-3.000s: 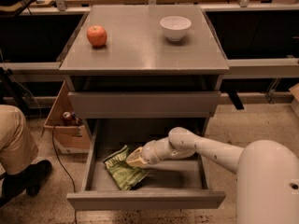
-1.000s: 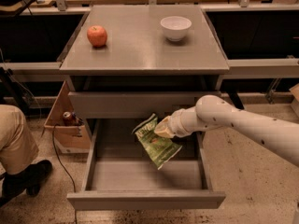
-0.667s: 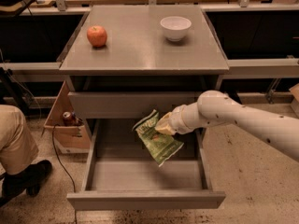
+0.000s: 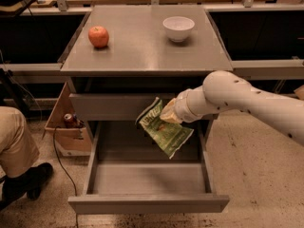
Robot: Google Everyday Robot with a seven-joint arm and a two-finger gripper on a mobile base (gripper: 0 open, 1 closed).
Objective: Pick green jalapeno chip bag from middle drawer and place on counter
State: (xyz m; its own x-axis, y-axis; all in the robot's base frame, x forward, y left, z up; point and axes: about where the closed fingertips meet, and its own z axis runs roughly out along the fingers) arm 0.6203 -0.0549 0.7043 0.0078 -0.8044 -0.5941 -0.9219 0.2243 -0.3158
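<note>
The green jalapeno chip bag (image 4: 164, 129) hangs in the air in front of the cabinet, above the open middle drawer (image 4: 147, 177), level with the closed drawer front above it. My gripper (image 4: 167, 114) is shut on the bag's upper right edge, at the end of the white arm coming in from the right. The drawer tray below is pulled out and holds nothing. The counter (image 4: 142, 46) lies above and behind the bag.
A red apple (image 4: 98, 36) sits at the counter's left and a white bowl (image 4: 178, 28) at its back right. A person's leg and shoe (image 4: 19, 165) are at the left. A cardboard box (image 4: 66, 125) stands left of the cabinet. Wooden workbenches run behind.
The bag has been lifted out of the middle drawer and has risen to the level of the upper drawer front. The arm has moved up with it.
</note>
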